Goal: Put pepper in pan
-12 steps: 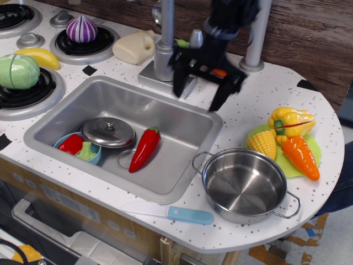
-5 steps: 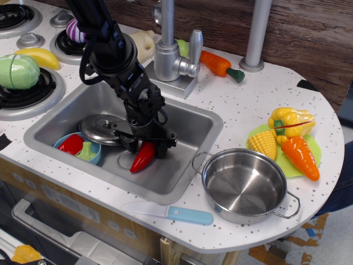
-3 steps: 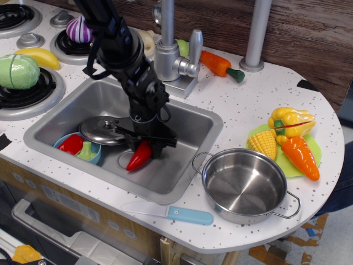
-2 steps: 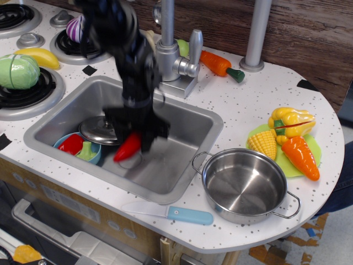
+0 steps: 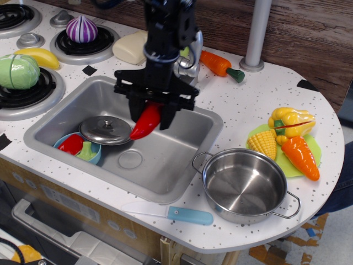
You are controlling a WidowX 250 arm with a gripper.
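My black gripper [image 5: 150, 114] is shut on the long red pepper [image 5: 145, 123] and holds it in the air above the sink [image 5: 182, 160], tip hanging down to the left. The pepper's stem end is hidden between the fingers [image 5: 167, 115]. The shiny steel pan [image 5: 244, 185] with two wire loop handles stands empty on the counter to the right of the sink, well below and right of the gripper.
In the sink lie a flat steel lid [image 5: 106, 130] and a blue bowl [image 5: 65, 149] with a small red piece. A blue-handled knife [image 5: 172, 212] lies at the front edge. The faucet [image 5: 168, 49] stands behind the gripper. Corn, yellow pepper and carrot sit on a green plate [image 5: 287, 163].
The gripper came down into the sink, closed on the pepper, and has lifted it up and to the right off the sink floor.
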